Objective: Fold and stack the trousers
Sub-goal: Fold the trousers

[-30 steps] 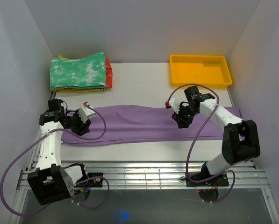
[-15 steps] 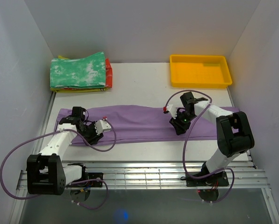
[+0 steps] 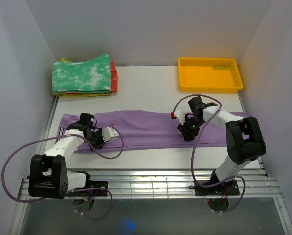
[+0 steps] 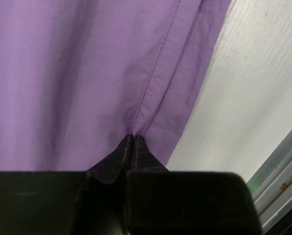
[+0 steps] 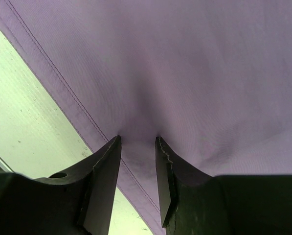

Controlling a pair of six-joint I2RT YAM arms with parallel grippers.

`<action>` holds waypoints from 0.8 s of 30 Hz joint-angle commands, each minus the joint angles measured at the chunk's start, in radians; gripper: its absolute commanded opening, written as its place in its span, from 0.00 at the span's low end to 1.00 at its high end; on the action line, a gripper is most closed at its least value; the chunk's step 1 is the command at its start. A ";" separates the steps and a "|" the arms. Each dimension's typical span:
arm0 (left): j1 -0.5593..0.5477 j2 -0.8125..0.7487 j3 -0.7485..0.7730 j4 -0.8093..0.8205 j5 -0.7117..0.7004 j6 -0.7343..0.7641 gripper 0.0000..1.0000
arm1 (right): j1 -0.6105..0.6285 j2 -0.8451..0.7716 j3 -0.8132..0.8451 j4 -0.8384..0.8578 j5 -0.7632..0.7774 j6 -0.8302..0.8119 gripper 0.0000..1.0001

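The lilac-purple trousers (image 3: 146,127) lie flat in a long band across the white table, folded lengthwise. My left gripper (image 3: 98,137) sits low at their near-left edge. In the left wrist view my left gripper (image 4: 131,139) is shut on a pinch of the trousers (image 4: 87,73) at a stitched seam near the hem. My right gripper (image 3: 187,131) rests on the cloth right of the middle. In the right wrist view my right gripper (image 5: 138,139) is open, its fingertips pressed into the trousers (image 5: 185,63) with a pucker of cloth between them, close to the stitched near edge.
A stack of folded garments (image 3: 82,73), green-and-white on top of red and yellow, lies at the back left. A yellow tray (image 3: 209,61) stands at the back right. Bare white table (image 3: 146,88) lies behind the trousers and shows beside them in the wrist views (image 4: 253,98) (image 5: 28,112).
My left gripper moved right and nearer along the trousers' near edge and settled low on the cloth. My right gripper shifted slightly towards the near edge and now holds still.
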 commanded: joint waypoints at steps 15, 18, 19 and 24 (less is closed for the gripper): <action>-0.003 -0.231 0.051 -0.211 0.022 0.061 0.00 | 0.003 -0.014 0.004 -0.004 0.024 -0.008 0.40; -0.003 -0.200 0.004 -0.204 0.029 0.063 0.00 | 0.003 -0.019 0.021 -0.021 0.013 -0.009 0.40; -0.005 -0.190 -0.010 -0.186 0.035 0.058 0.00 | 0.003 -0.032 0.029 -0.029 0.004 -0.009 0.39; -0.005 -0.170 -0.087 -0.103 0.061 0.075 0.28 | 0.003 -0.100 0.131 -0.061 -0.071 0.029 0.47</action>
